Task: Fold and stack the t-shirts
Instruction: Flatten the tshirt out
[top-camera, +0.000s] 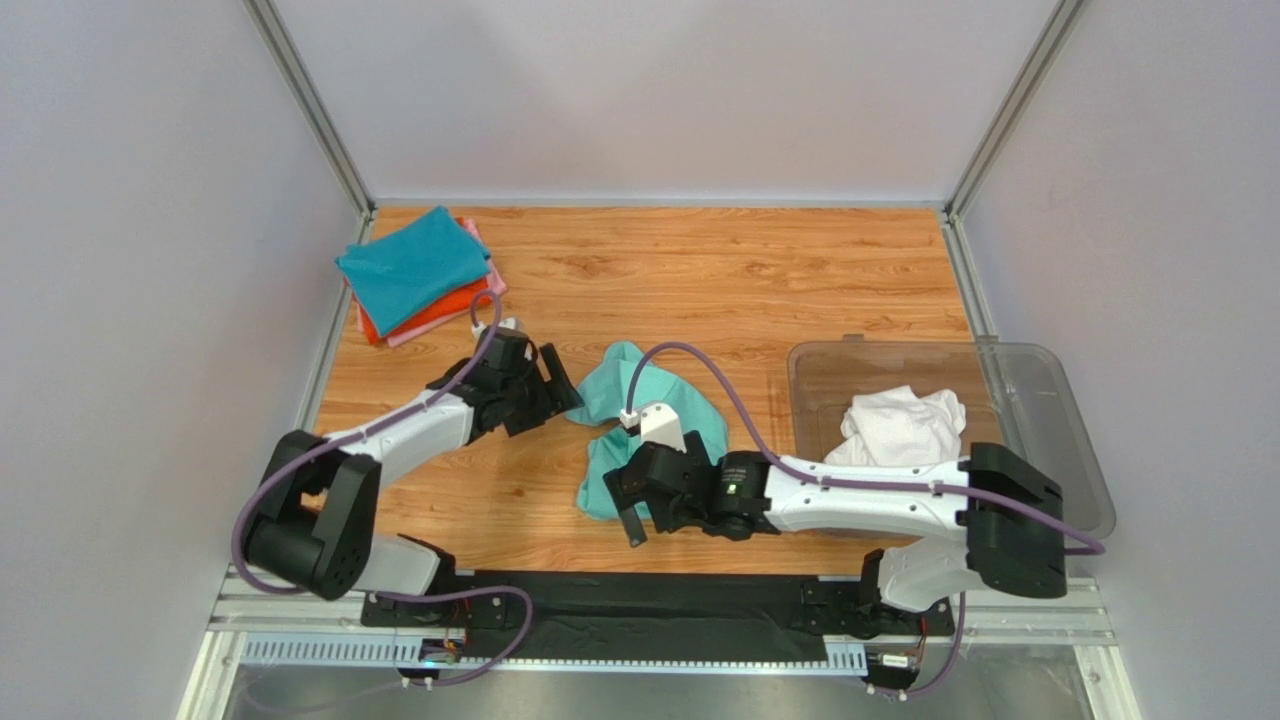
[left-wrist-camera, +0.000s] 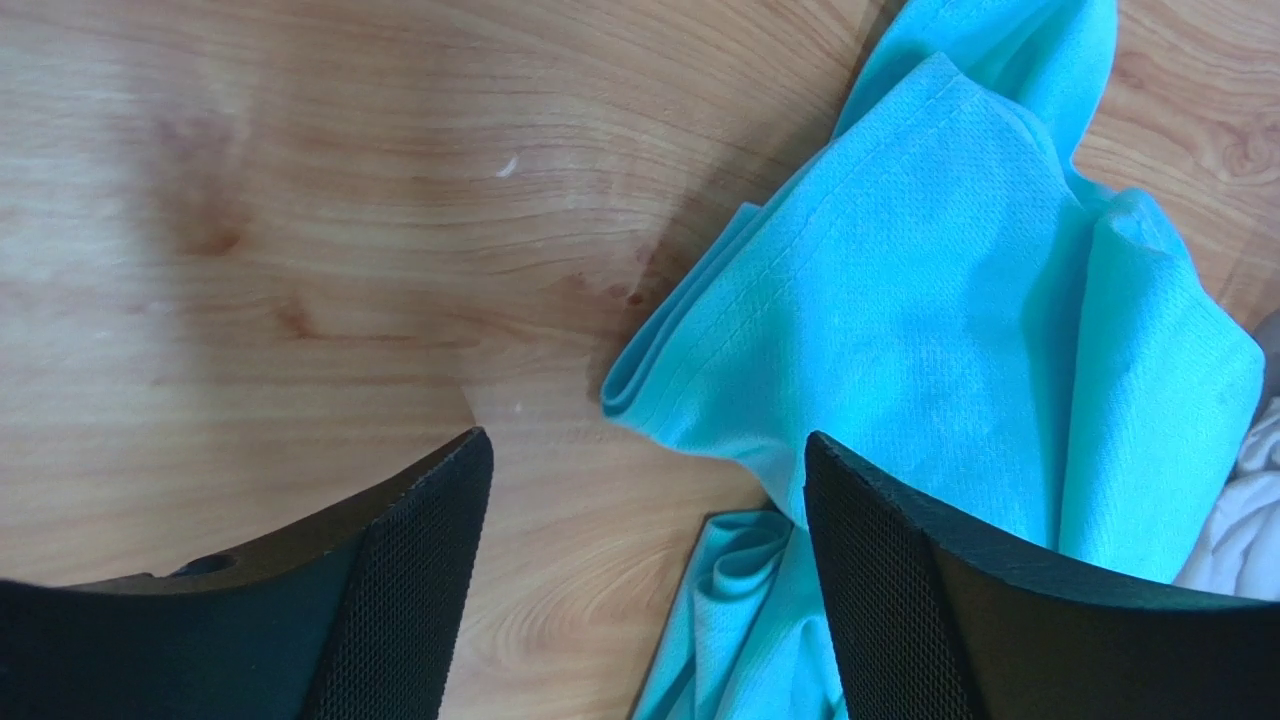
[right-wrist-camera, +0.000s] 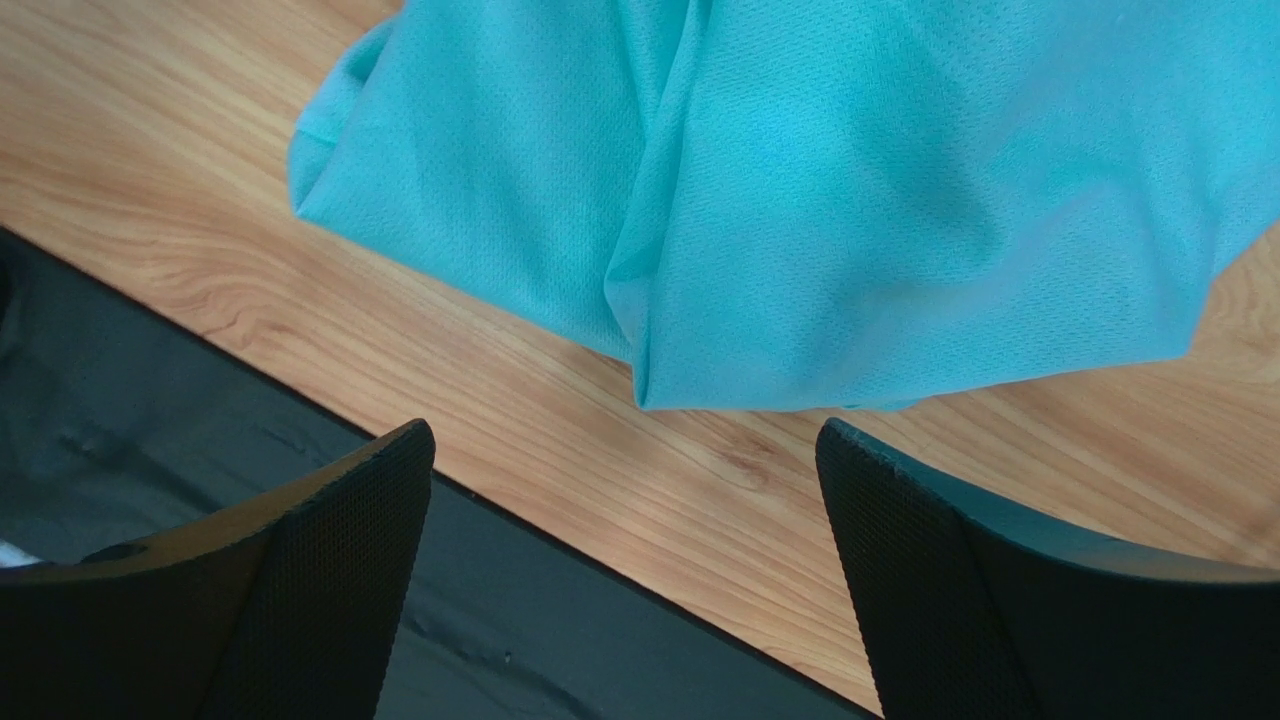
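The crumpled mint-green shirt (top-camera: 639, 417) lies heaped on the table (top-camera: 751, 278) between the two arms, well apart from the folded stack (top-camera: 418, 275) at the far left and the white shirt (top-camera: 902, 425) in the bin (top-camera: 1052, 393). Both pincers stand wide and empty: the left gripper (left-wrist-camera: 646, 443) is just beside the shirt's doubled-over edge, and the right gripper (right-wrist-camera: 625, 428) is over its near hem. Bunched like that, I'd worry either one pinches several layers and lifts a twisted lump, or the right drags the hem off the front edge.
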